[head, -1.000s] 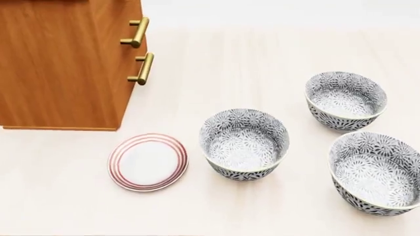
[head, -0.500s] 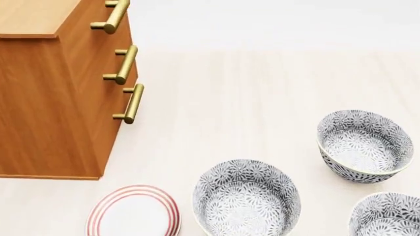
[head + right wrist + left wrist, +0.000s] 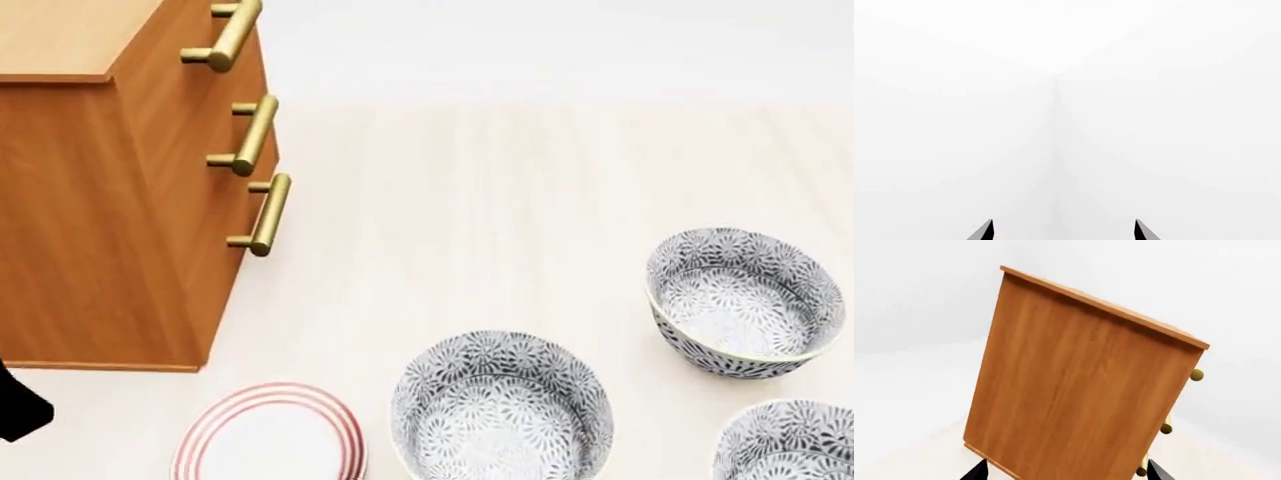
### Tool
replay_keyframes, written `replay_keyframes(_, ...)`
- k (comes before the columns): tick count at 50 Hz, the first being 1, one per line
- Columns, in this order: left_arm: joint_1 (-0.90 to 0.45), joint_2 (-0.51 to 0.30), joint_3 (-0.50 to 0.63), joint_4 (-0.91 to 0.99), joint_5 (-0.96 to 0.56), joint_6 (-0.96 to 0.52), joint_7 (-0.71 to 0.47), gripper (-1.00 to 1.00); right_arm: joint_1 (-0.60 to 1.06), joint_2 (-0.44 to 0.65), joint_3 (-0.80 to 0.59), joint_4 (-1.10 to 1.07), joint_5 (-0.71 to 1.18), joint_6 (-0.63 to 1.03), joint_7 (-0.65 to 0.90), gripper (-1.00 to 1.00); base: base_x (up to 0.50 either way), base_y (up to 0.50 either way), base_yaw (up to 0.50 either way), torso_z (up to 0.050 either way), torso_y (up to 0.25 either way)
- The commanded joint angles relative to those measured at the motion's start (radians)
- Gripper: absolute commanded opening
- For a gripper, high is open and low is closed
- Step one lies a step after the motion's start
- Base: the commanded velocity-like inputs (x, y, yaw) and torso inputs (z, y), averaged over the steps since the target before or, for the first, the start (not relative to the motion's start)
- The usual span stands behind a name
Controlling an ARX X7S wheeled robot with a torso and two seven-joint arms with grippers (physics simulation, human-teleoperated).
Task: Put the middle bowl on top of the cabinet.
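Three alike grey-and-white floral bowls stand on the pale surface. The middle bowl is at the head view's bottom centre, between the plate and the other two bowls. The orange-brown cabinet rises at the left, its flat top and brass handles showing. My left gripper is open and faces the cabinet's side, with nothing between its fingertips. A black piece of the left arm shows at the head view's left edge. My right gripper is open and faces blank white.
A flat white plate with red rings lies just left of the middle bowl, below the cabinet's front corner. Pale bare surface stretches between the cabinet's drawer front and the bowls.
The head view has swung since one second ago: the bowls and plate sit lower, and the cabinet's top now shows. A black piece of the left arm has come in at the left edge.
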Motion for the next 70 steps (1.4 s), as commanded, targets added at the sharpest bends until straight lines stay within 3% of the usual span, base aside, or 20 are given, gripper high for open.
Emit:
replay_keyframes(1,0.007,0.029,0.055,-0.051,-0.037,-0.059,-0.024,1.0,-0.002,-0.001,-0.005,-0.007,0.002,0.001,-0.005,1.0,0.5,0.0,0.0,0.0,0.0)
replay_keyframes(18,0.019,0.038,0.091,-0.08,-0.064,-0.054,-0.006,1.0,-0.005,-0.013,0.007,-0.013,0.002,-0.004,-0.004,1.0,0.26,0.0,0.0,0.0,0.001)
replay_keyframes(25,0.049,0.063,0.091,-0.06,-0.173,-0.099,-0.03,1.0,-0.003,-0.016,0.001,-0.017,-0.01,-0.012,0.0,1.0,0.0,0.0,0.0,0.0,0.0)
replay_keyframes(33,0.176,0.086,0.209,-0.004,-0.113,-0.086,-0.03,1.0,0.003,-0.011,-0.003,0.007,-0.013,-0.022,0.001,1.0,0.0,0.0,0.0,0.0,0.0)
replay_keyframes(40,0.194,0.112,0.301,0.003,-0.052,-0.042,-0.007,1.0,0.009,-0.011,-0.011,0.025,-0.012,-0.037,0.007,1.0,0.0,0.0,0.0,0.0,0.0)
replay_keyframes(46,0.218,0.118,0.377,0.006,-0.048,0.03,0.099,1.0,0.024,-0.013,-0.04,0.024,-0.037,-0.035,0.019,1.0,0.0,0.0,0.0,0.0,0.0)
replay_keyframes(55,0.226,0.126,0.496,0.037,0.061,0.071,0.103,1.0,0.078,0.003,-0.105,0.039,-0.096,-0.003,0.035,1.0,0.0,0.0,0.0,0.0,0.0)
replay_keyframes(70,0.231,0.207,0.577,0.015,-0.115,0.104,0.091,1.0,0.071,0.024,-0.133,0.047,-0.104,-0.013,0.046,1.0,0.0,0.0,0.0,0.0,0.0)
